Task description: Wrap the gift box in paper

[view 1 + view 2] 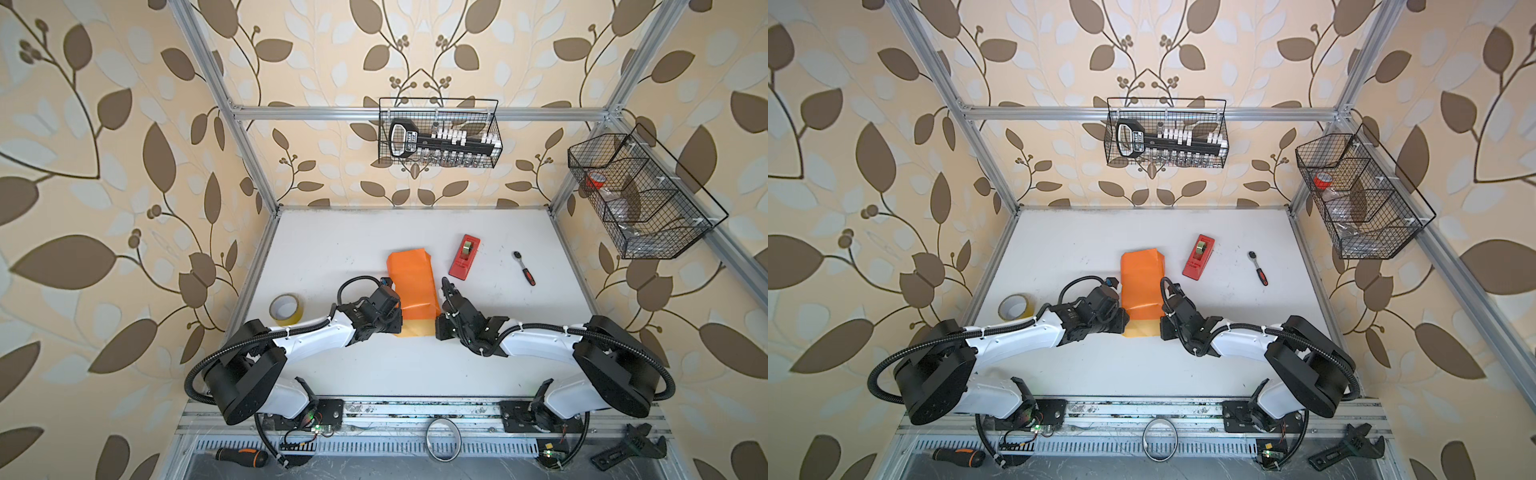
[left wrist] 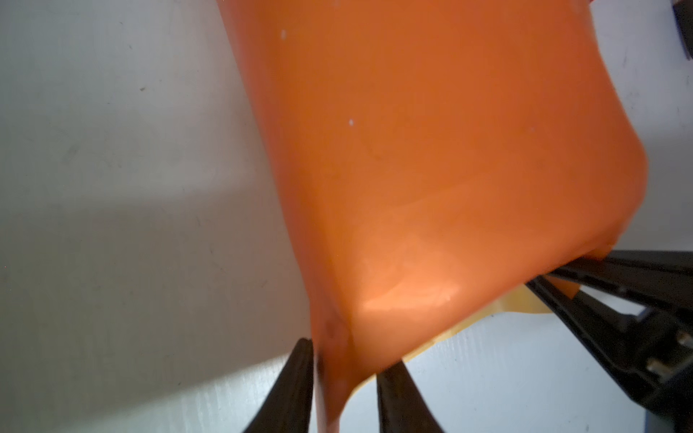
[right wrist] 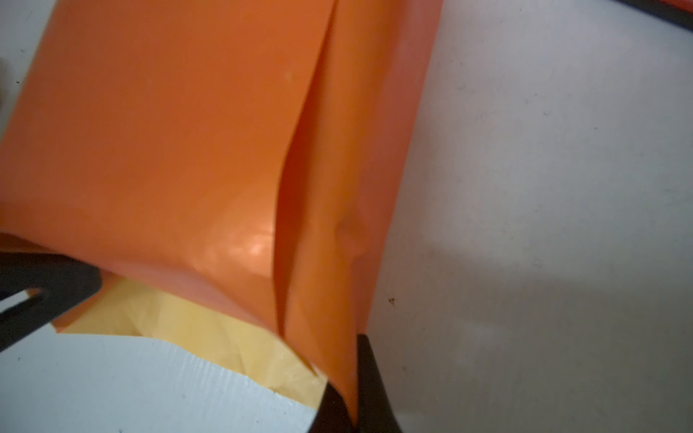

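Note:
The paper (image 1: 411, 282) (image 1: 1142, 282) lies on the white table as a long, glossy orange wrapped shape. Its pale yellow underside (image 1: 415, 329) (image 3: 180, 330) shows at the near end. The gift box is hidden inside it. My left gripper (image 1: 400, 321) (image 1: 1125, 322) (image 2: 345, 375) is at the near left corner. Its jaws stand apart, and an orange flap (image 2: 333, 375) hangs between them against one finger. My right gripper (image 1: 438, 322) (image 1: 1162, 322) (image 3: 348, 371) is at the near right corner, shut on the paper's orange edge fold (image 3: 330, 300).
A red tape dispenser (image 1: 464, 255) and a ratchet wrench (image 1: 524, 268) lie right of the paper. A tape roll (image 1: 285, 309) sits at the left table edge. Wire baskets hang on the back rail (image 1: 440, 133) and the right frame (image 1: 640, 195).

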